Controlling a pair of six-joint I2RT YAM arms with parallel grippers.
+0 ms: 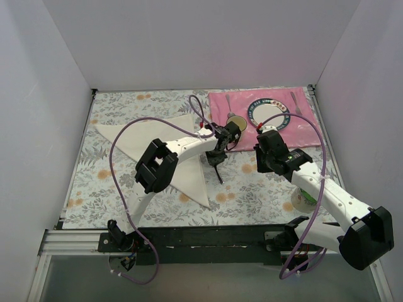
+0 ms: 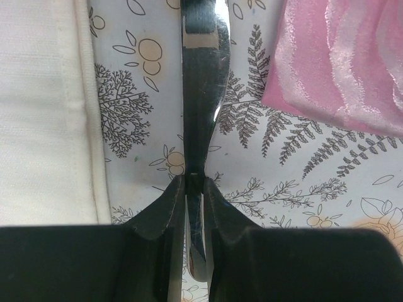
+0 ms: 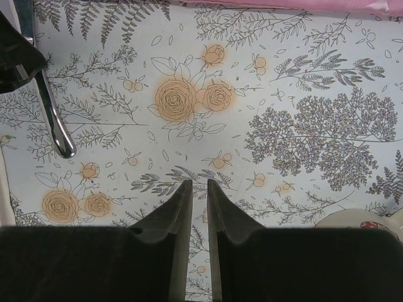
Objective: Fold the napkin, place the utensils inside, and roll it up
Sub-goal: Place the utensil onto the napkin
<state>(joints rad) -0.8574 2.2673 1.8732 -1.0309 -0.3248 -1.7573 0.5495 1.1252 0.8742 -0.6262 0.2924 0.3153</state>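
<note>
Silver metal fills my left wrist view: the slim silver table knife (image 2: 201, 94) runs straight up the frame, and the left gripper (image 2: 195, 182) is clamped on it, both black fingers pressed against its narrow edges. From the top camera I see the knife just off the right edge of the off-white cloth napkin (image 1: 141, 133), which lies folded into a long triangle on the floral-printed tablecloth (image 3: 315, 126). The knife is over bare tablecloth, between the napkin and the pink satin rectangular placemat (image 1: 227, 104). I cannot tell whether its lower end touches the table.

On the placemat sits a white round plate with a dark patterned rim (image 1: 255, 113).

My right gripper (image 3: 199, 184) hangs over the tablecloth with its jaws parted only a sliver and nothing between them. Its wrist camera catches the knife's rounded end at the left edge of the frame, well apart from its own fingers.
</note>
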